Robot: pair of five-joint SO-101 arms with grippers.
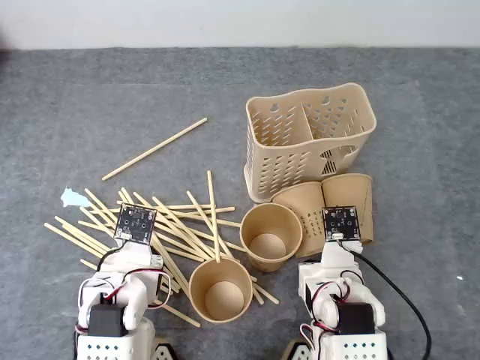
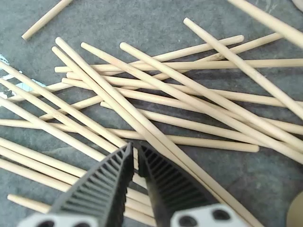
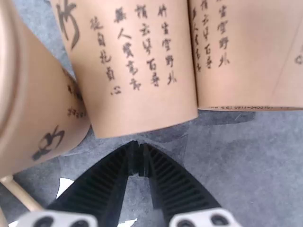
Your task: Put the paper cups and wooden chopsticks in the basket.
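first lying cup: 6 o'clock of the basket; columns of dark brush-style characters, not read off.
second lying cup: 5 o'clock of basket; same character columns, plus a fine printed line along one end, too small to read.
upright cup: 7 o'clock of basket; larger brush characters, partly cut off.

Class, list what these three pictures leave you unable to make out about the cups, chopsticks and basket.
1. Chopsticks: total count. They overlap, the left wrist view's edges cut them off, and in the high view the left arm covers some.
2. Right lying cup: its near end, covered by the right arm in the high view.
3. Blue scrap: too small to identify in the high view.
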